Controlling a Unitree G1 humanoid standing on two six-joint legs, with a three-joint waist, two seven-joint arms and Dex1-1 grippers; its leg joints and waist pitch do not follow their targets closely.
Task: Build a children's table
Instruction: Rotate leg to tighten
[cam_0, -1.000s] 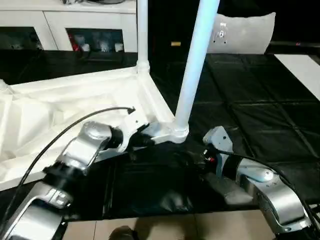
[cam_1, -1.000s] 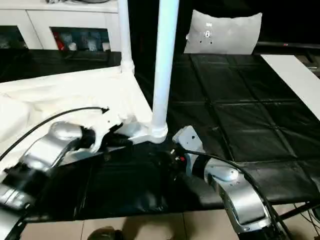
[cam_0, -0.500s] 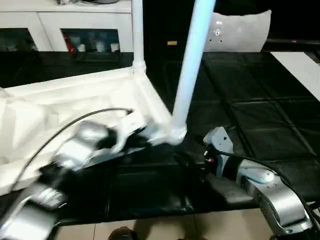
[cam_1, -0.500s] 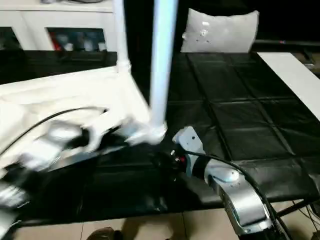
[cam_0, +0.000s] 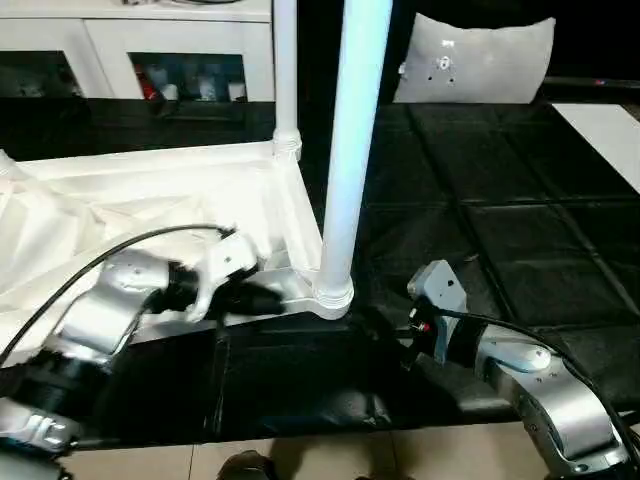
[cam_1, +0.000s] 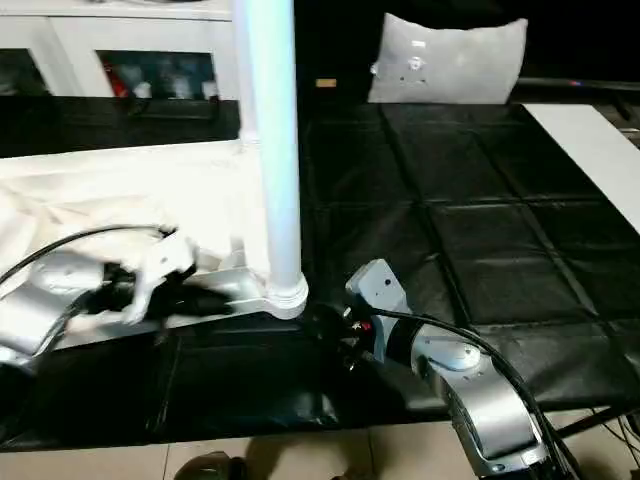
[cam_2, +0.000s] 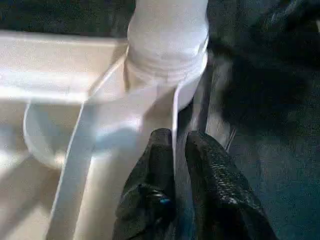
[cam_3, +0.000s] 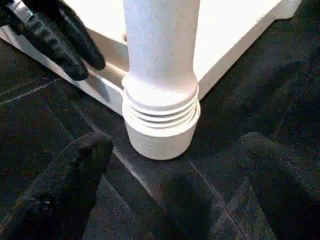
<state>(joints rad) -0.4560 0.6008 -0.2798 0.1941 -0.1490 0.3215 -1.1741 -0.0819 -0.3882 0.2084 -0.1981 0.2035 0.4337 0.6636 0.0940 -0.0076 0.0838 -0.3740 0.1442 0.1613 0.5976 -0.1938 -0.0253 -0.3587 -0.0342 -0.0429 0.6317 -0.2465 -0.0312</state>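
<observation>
White table top (cam_0: 150, 195) lies upside down on the black worktop (cam_0: 480, 230), filling the left half of the left eye frame. Two legs stand upright in its corner sockets: near leg (cam_0: 345, 150) at centre frame, far leg (cam_0: 285, 70) behind it at upper centre. Near leg's threaded collar sits in the socket (cam_3: 160, 125); some thread rings are exposed in the right wrist view.

Left claw (cam_0: 262, 297) is at lower left of centre, pointing toward the near corner. Left wrist view: its two black fingers (cam_2: 205, 195) are almost together, with the thin edge of the top's rim between them. Looks like a pinch on that rim, though I can't be sure it's clamped tight.

Right claw (cam_3: 175, 200) is released, jaws wide, sitting low on the worktop just right of the near socket. Its fingers (cam_3: 65, 190) straddle the socket base without touching it. Left claw's fingertips also show at the upper left of the right wrist view, at the rim beside the socket.

White cabinet (cam_0: 130, 40) along the top left, a white cushion (cam_0: 475, 60) at upper right.
</observation>
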